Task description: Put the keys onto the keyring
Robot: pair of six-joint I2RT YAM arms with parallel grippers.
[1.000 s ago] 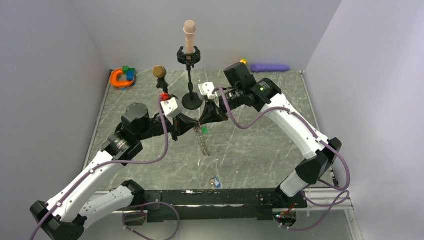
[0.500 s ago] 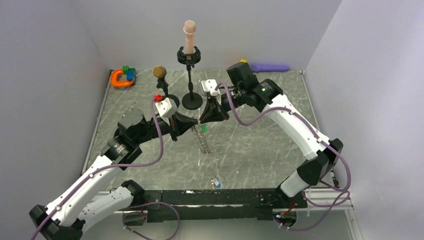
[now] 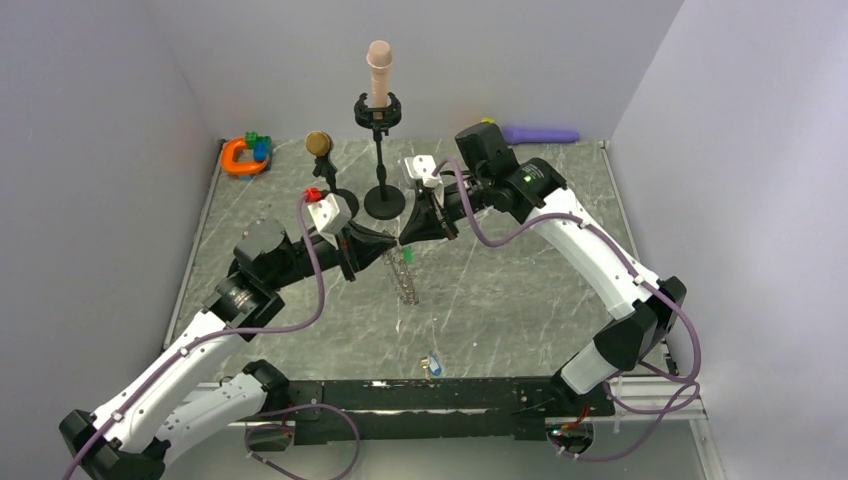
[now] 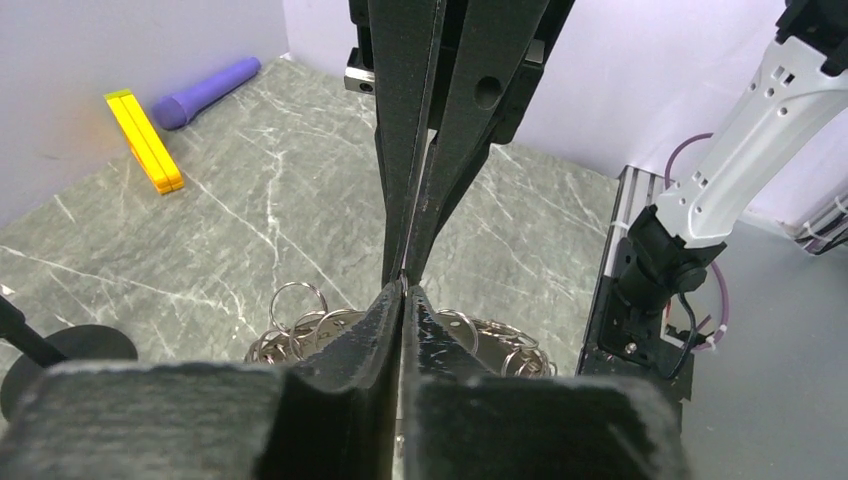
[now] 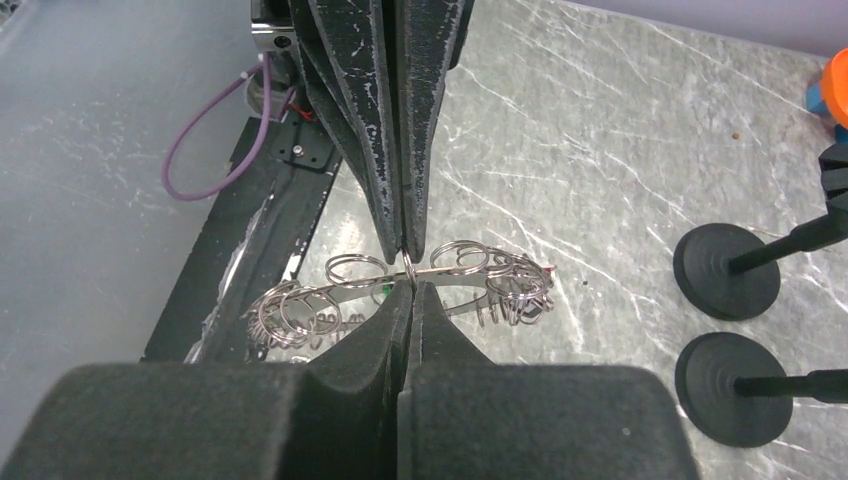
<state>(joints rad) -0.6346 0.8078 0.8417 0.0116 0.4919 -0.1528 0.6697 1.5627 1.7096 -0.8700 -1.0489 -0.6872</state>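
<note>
The keyring, a large silver metal ring strung with many small split rings, hangs edge-on below the two grippers. It also shows in the right wrist view and in the left wrist view. My left gripper and right gripper meet tip to tip, and both are shut on one small split ring at the keyring's top. The meeting point also shows in the wrist views, at my left gripper and my right gripper. The green key hangs by the ring, and its head shows in the right wrist view. A red bit, perhaps the red key, peeks out among the small rings.
Two stands with round black bases rise just behind the grippers. An orange clamp lies at the back left. A purple cylinder and a yellow block lie at the back right. A small blue object lies near the front edge.
Both grippers, still pinched together, have barely moved. The keyring still hangs about as long in the top view. The left wrist has turned a little.
</note>
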